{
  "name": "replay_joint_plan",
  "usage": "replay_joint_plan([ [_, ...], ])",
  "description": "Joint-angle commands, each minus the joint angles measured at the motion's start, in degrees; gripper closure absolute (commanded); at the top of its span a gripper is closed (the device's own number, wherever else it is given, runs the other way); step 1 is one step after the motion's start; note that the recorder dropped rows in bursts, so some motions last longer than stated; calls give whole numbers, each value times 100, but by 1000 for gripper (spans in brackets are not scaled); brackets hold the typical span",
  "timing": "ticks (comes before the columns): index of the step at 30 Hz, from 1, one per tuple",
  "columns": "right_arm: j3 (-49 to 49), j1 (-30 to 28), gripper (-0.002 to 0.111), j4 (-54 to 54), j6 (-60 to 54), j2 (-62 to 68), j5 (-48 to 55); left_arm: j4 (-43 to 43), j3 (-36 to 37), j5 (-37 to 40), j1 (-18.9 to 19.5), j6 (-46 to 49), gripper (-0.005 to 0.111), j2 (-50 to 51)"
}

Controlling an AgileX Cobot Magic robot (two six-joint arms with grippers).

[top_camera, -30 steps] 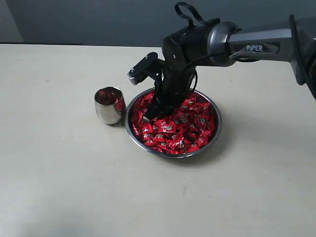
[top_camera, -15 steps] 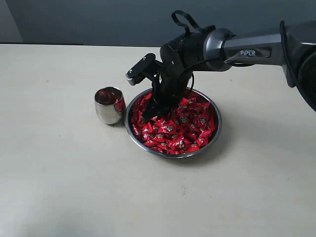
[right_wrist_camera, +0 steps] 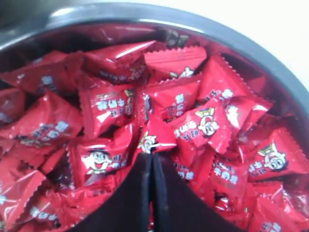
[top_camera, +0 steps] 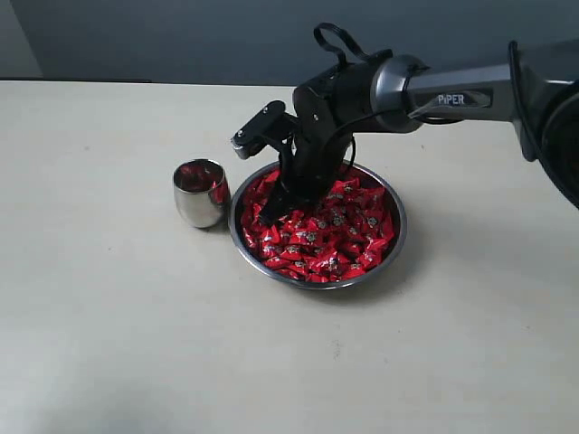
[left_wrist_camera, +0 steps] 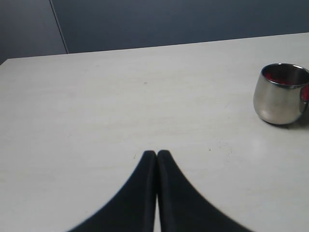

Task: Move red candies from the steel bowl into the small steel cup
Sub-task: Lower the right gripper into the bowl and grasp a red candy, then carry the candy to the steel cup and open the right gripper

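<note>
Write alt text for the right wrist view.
The black hand, shut, has its tips down among the red candies heaped in a steel bowl. Each wrapper carries a small cartoon face and white lettering. Pale table shows past the bowl's rim.

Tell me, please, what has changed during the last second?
The right arm shifted a little left in the exterior view; its gripper stays low among the candies, jaws shut. Whether it holds one is unclear. The bowl and cup did not move.
</note>
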Motion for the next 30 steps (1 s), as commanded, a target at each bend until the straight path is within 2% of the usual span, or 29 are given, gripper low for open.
replay_joint_plan([
  [1, -6, -40, 109, -40, 5, -36, 268, 11, -48, -28, -31, -7, 106, -27],
  [13, -6, -28, 109, 297, 5, -811, 247, 11, -48, -28, -31, -7, 106, -27],
  [20, -6, -28, 109, 1482, -207, -1043, -80, 11, -48, -28, -31, -7, 106, -27],
  [30, -6, -28, 109, 4147, -2123, -1027, -543, 11, -48, -28, -31, -7, 106, -27],
])
